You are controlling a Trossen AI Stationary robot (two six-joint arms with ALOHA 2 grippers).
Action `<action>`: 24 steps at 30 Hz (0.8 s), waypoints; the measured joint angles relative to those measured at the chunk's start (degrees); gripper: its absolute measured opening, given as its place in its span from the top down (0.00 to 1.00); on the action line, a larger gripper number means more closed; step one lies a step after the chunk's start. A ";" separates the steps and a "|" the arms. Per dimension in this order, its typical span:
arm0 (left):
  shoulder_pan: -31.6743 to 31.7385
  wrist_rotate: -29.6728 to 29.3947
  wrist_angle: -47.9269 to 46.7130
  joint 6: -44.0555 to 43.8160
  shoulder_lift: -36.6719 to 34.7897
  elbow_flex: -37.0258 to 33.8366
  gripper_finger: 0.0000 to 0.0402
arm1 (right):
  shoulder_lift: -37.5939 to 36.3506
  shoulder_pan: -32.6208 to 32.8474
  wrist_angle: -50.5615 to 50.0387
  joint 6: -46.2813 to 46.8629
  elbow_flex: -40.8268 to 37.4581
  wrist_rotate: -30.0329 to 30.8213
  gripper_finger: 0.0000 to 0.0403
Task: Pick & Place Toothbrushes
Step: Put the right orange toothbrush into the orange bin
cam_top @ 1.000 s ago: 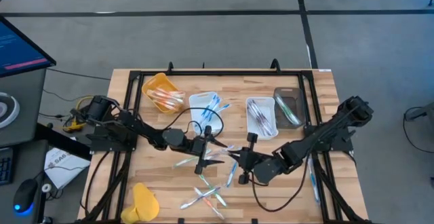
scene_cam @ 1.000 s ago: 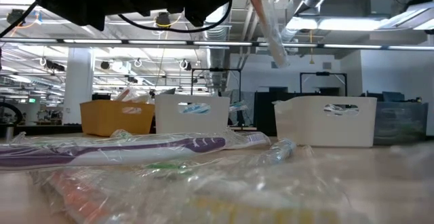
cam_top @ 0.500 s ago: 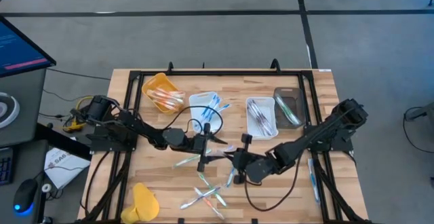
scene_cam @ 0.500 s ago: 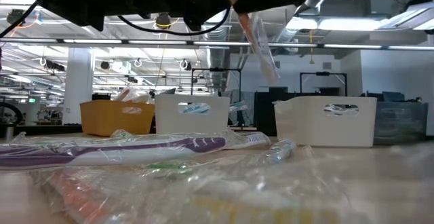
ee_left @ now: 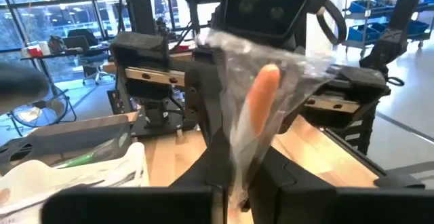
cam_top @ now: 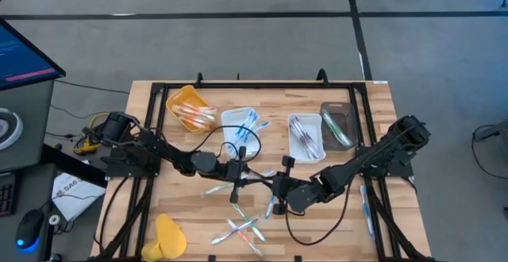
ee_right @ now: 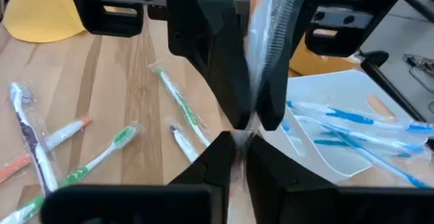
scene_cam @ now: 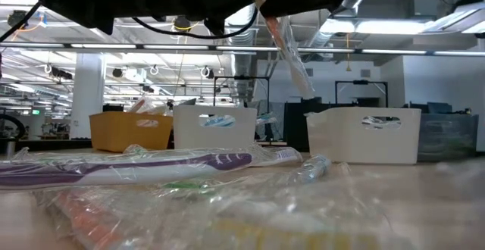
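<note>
A toothbrush with an orange handle, sealed in a clear wrapper (scene_cam: 286, 47), hangs above the middle of the table (cam_top: 159, 206). My left gripper (cam_top: 252, 175) comes from the table's left and my right gripper (cam_top: 272, 189) from its right. They meet at the toothbrush, and both are shut on it. Other wrapped toothbrushes (cam_top: 242, 230) lie flat on the wood near the front edge, and one with a purple handle (scene_cam: 129, 165) lies closest to the low camera. My left gripper pinches the wrapped toothbrush (ee_left: 261, 108) between its two fingers at the wrapper's lower part (ee_left: 237, 173), reaching in level from the table's left. The toothbrush is clear of the table and tilted. My right gripper pinches the wrapper's end (ee_right: 241, 130) between its two fingers, slanting down from the table's right, right beside the left fingers (ee_right: 203, 54). The toothbrush (ee_right: 263, 34) runs on away from its fingertips, clear of the table.
Along the far side stand a yellow bin (cam_top: 190, 107), a white bin with blue toothbrushes (cam_top: 242, 125), a second white bin (cam_top: 305, 135) and a dark bin (cam_top: 337, 123). A yellow object (cam_top: 168, 234) lies at the near left corner.
My right gripper has carried the toothbrush toward the table's left, up to my left gripper, and the toothbrush has tipped a little. My left gripper has kept its place, and its fingers have closed on the toothbrush.
</note>
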 joint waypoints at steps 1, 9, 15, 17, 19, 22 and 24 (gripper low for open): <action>0.00 -0.02 -0.34 0.10 0.00 0.01 0.96 | 0.04 0.00 -0.11 0.84 0.00 -0.04 0.91; 0.00 -2.08 -1.80 1.17 -0.37 0.02 0.96 | 0.04 0.27 -0.11 3.46 0.00 -0.48 0.62; -0.68 -4.13 -19.03 4.09 -10.90 0.00 0.96 | -0.33 3.21 -2.46 2.65 0.04 -3.05 0.45; -0.68 -4.80 -27.04 4.78 -16.34 0.00 0.96 | -0.49 4.37 -2.72 1.73 0.04 -3.04 0.42; -0.64 -5.10 -34.81 4.94 -22.34 0.02 0.96 | -0.55 5.22 -2.93 1.41 0.04 -3.02 0.40; -0.50 -9.28 -47.56 5.12 -31.08 0.04 0.96 | -0.55 5.92 -3.25 0.75 0.04 -2.99 0.39; -0.05 -13.23 -55.64 5.28 -36.32 0.04 0.96 | -0.55 6.03 -3.33 0.62 0.04 -2.99 0.39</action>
